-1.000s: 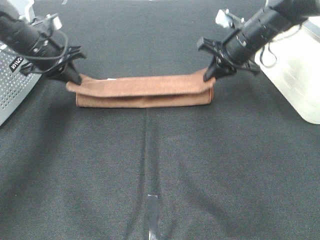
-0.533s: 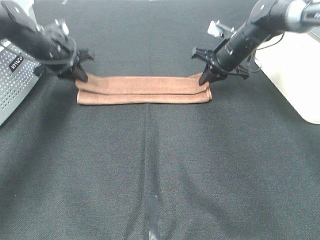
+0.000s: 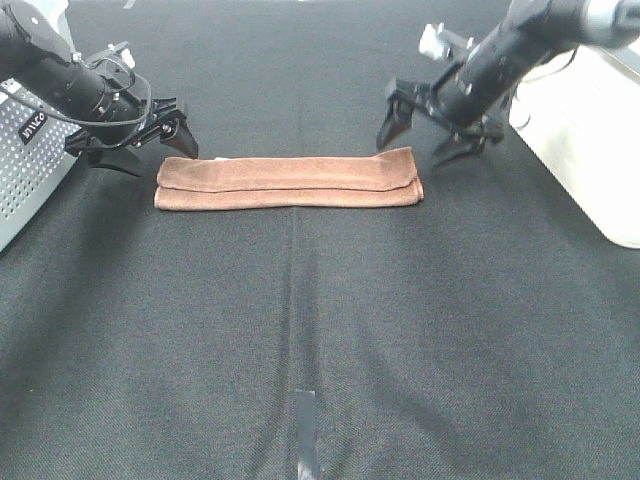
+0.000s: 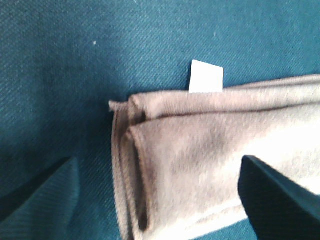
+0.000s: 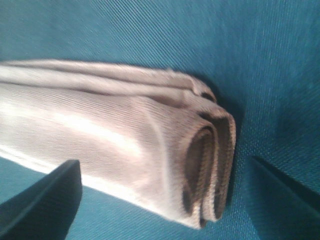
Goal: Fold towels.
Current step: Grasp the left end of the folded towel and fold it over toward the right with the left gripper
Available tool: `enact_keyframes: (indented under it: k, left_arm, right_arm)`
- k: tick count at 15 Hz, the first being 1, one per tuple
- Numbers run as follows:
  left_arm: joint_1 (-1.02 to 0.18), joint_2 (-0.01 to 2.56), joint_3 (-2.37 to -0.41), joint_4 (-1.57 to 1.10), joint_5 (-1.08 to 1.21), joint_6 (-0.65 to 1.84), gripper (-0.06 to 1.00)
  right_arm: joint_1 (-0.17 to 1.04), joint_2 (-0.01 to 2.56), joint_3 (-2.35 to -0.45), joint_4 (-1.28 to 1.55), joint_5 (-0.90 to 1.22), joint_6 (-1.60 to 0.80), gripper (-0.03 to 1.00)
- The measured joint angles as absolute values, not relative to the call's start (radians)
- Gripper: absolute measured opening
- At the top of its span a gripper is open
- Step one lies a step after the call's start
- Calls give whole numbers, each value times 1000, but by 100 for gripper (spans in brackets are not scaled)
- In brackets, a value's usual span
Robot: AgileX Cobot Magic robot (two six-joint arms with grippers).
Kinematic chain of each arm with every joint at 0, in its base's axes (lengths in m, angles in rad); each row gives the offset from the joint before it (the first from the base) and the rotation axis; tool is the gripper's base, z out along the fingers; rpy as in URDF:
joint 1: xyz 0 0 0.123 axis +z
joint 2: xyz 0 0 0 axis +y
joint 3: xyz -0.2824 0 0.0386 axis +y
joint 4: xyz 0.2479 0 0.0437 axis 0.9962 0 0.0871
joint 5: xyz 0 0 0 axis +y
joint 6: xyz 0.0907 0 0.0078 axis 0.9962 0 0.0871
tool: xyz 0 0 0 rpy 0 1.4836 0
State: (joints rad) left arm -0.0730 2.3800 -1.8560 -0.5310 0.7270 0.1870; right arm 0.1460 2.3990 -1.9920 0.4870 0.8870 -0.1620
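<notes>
The brown towel (image 3: pixel 288 183) lies folded into a long strip on the black desk (image 3: pixel 320 330). The left pincer (image 3: pixel 155 155) and the right pincer (image 3: pixel 418 146) hang with jaws apart, one at each end.

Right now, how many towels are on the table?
1. The brown towel lies folded into a long strip on the black table, between the open left tool and the open right tool. No other towel shows in any view.
</notes>
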Motion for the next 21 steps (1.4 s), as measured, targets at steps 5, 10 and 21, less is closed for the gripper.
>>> enact_keyframes:
  k: [5,10,21]
  left_arm:
    - [-84,2427,-1856,-523,725,166,81]
    - [-130,2446,-1860,-527,683,147,54]
    - [-78,2326,-1868,-411,790,136,6]
  right_arm:
    - [146,2397,-1992,480,895,-162,82]
    - [146,2397,-1992,480,896,-162,82]
    - [146,2397,-1992,479,957,-162,82]
